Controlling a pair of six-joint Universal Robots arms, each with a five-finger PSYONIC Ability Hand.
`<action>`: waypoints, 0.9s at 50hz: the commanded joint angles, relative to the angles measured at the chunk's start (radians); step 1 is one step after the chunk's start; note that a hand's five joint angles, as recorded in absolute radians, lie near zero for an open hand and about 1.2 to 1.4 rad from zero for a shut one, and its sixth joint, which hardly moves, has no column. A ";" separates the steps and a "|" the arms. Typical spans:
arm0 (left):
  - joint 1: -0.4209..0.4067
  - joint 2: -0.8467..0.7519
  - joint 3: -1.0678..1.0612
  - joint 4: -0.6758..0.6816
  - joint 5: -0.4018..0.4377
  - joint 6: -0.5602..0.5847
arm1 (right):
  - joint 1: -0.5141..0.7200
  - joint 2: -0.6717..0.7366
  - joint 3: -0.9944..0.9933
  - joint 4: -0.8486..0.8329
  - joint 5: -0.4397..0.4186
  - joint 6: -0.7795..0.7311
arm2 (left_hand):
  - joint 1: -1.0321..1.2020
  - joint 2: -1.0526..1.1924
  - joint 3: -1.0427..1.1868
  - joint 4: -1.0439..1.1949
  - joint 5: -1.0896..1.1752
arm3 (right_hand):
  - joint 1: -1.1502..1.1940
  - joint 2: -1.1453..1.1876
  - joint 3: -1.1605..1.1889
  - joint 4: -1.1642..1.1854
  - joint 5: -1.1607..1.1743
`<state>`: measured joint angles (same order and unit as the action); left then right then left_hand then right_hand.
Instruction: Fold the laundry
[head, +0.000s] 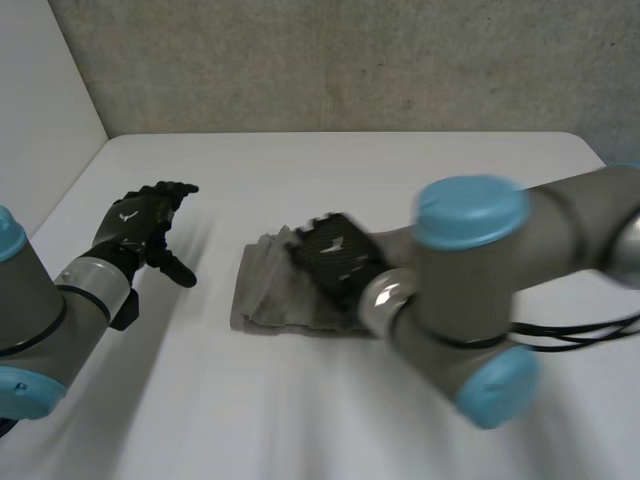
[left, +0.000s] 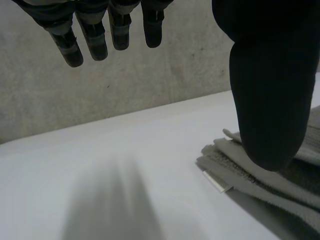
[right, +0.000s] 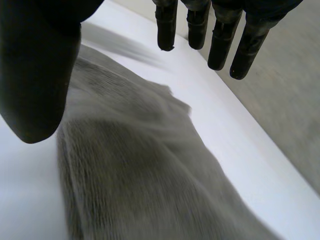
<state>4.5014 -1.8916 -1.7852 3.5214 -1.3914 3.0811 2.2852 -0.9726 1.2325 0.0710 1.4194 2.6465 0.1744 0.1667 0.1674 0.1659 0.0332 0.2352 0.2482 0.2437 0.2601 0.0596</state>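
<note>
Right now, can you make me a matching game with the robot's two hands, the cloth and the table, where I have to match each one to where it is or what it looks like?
Things:
1. left hand
2. right hand
3. cloth
4. table

Place or look:
A. grey and folded up
B. white
C. over the cloth, fingers straight
D. over bare table beside the cloth, fingers straight

Right pairs: 1-D, 2-C, 3-A, 4-B
</note>
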 joint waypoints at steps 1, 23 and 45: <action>-0.060 -0.044 0.029 0.117 0.002 -0.001 | -0.240 -0.175 0.246 -0.034 -0.123 0.132 | 0.021 0.029 0.028 0.030 -0.012 | -0.061 -0.074 -0.069 -0.086 -0.060; -0.165 -0.146 0.092 0.123 -0.020 -0.004 | -0.423 -0.095 0.469 -0.269 -0.085 0.144 | 0.019 0.026 0.026 0.027 -0.015 | 0.721 0.708 0.712 0.696 0.722; -0.151 -0.049 0.059 0.122 -0.020 -0.007 | -0.426 -0.149 0.432 -0.301 0.016 -0.158 | 0.010 0.017 0.017 0.018 -0.024 | 1.161 1.148 1.153 1.136 1.162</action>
<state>4.3429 -1.9980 -1.7369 3.6517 -1.4107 3.0767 1.8503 -1.0846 1.7022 -0.2410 1.3806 2.6754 0.1745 0.1671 0.1678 0.1659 0.0331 1.2892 1.2756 1.3337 1.3382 1.1452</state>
